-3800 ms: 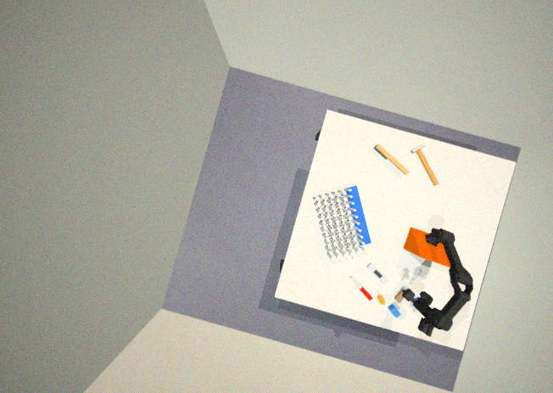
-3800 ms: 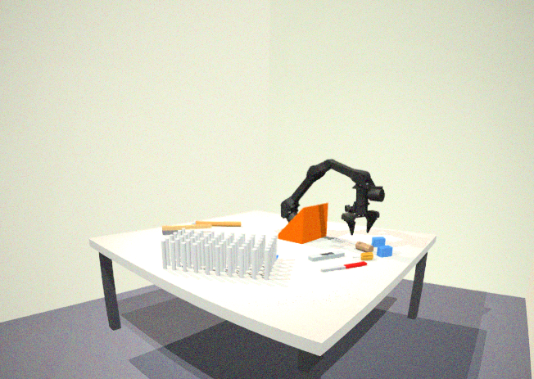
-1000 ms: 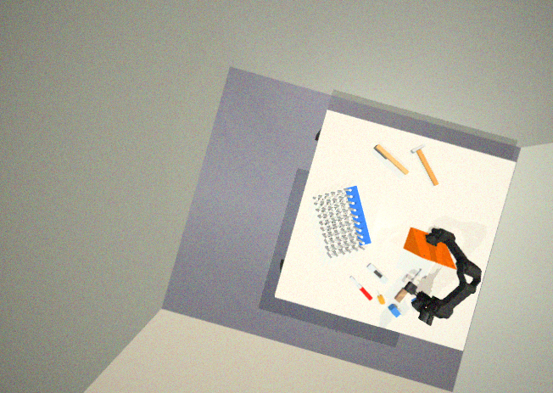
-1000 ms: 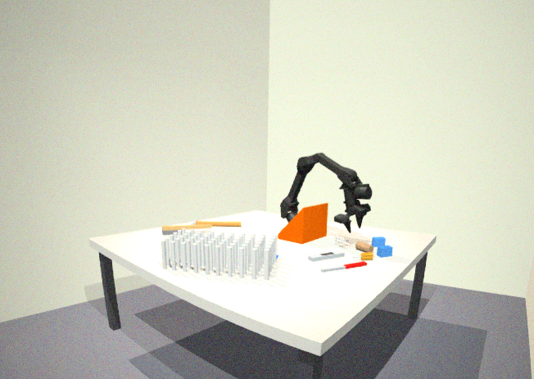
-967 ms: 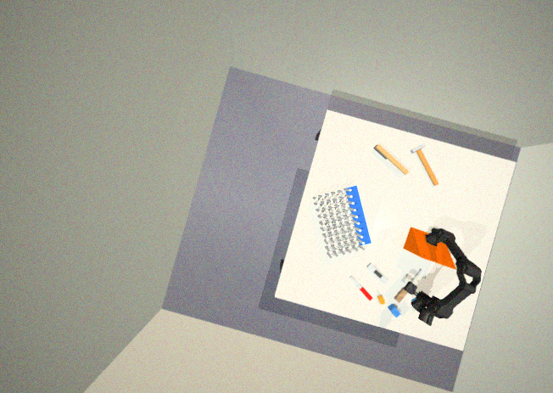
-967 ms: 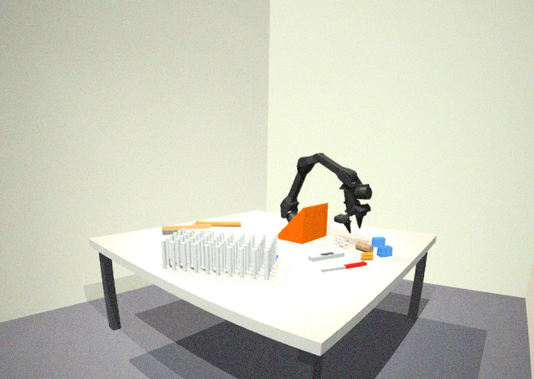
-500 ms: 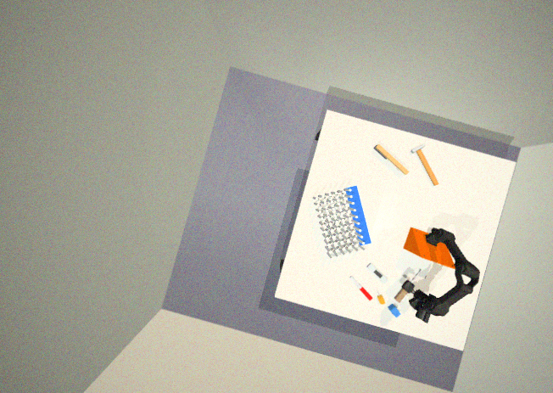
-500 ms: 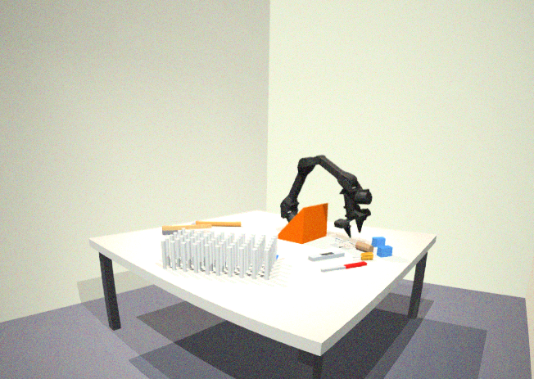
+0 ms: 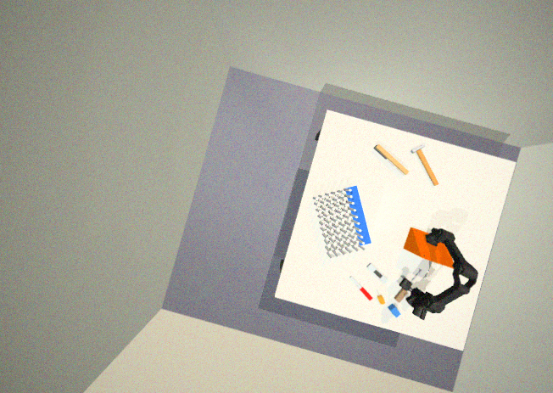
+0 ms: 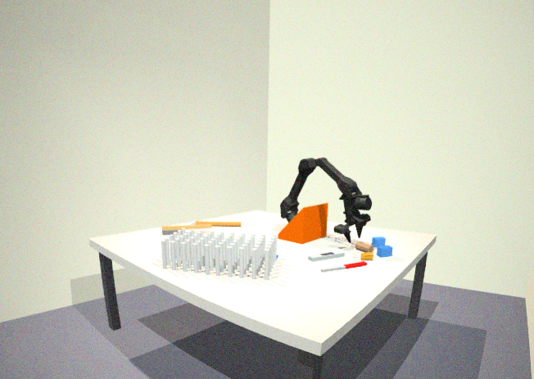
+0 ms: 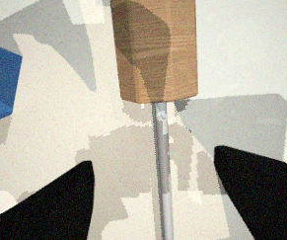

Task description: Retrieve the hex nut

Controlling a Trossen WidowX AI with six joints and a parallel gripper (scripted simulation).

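A tool with a wooden handle (image 9: 400, 295) (image 10: 364, 246) (image 11: 156, 63) and a thin metal shaft (image 11: 164, 162) lies on the table. My gripper (image 10: 354, 239) (image 11: 154, 162) is open above it, pointing down, with the shaft showing between the separated fingertips in the wrist view and the handle just beyond them. The far end of the shaft is out of the wrist view. The standing metal spacers (image 9: 337, 222) (image 10: 215, 258) are upright in rows, with the blue taped strip (image 9: 362, 221) along one side. The hex nut cannot be made out.
An orange wedge (image 9: 416, 243) (image 10: 301, 227) stands beside the arm. Near the tool lie blue blocks (image 9: 393, 310) (image 10: 384, 250) (image 11: 3, 83), a yellow block (image 9: 381, 299) (image 10: 367, 256), a red-handled tool (image 9: 365, 294) (image 10: 355, 264) and a grey bar (image 10: 326, 256). A hammer (image 9: 427, 168) lies farther off.
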